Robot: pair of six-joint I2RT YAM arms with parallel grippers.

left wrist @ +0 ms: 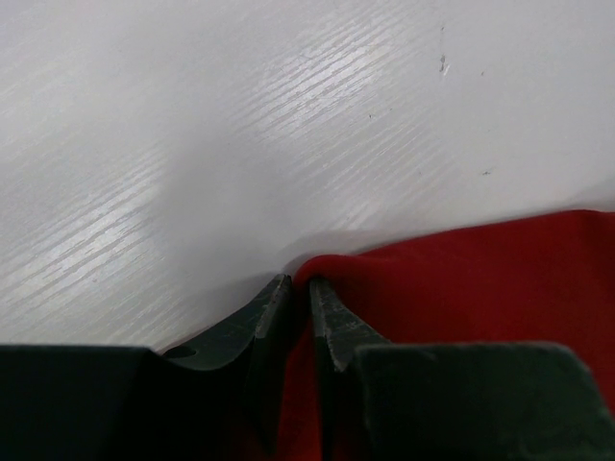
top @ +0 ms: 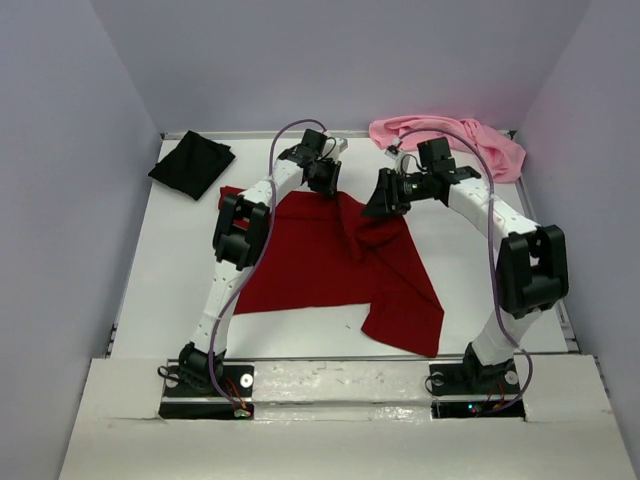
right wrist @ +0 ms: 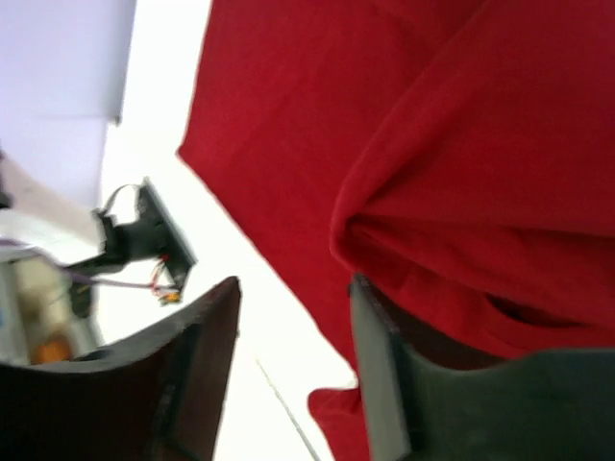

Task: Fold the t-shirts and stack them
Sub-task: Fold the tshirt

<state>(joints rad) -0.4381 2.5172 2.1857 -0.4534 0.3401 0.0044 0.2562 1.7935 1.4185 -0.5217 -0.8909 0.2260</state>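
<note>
1. The white table (top: 170,270) was boxed in by pale grey walls (top: 60,200) on the left, right and far sides.
2. A black t-shirt (top: 192,165) lay folded at the far left corner, well apart from both grippers.
3. A light pink t-shirt (top: 470,140) lay crumpled at the far right corner, just beyond the right arm's wrist.
4. The dark red t-shirt (top: 320,265) lay spread across the middle of the table. A rumpled ridge ran down its centre, and one flap reached toward the near right.
5. The left arm stretched over the red shirt's left part and hid some of its far edge from above.
6. The left gripper (left wrist: 300,288) sat at the red shirt's far edge. Its fingers were almost together and pinched a fold of the red cloth just above the table.
7. The right gripper (right wrist: 293,288) hung over the shirt's far right part with its jaws clearly apart. Bare table showed between them, and they gripped nothing.
8. A hanging fold of red cloth draped against the gripper's right-hand finger (right wrist: 380,365), on its outer side rather than between the two.
</note>
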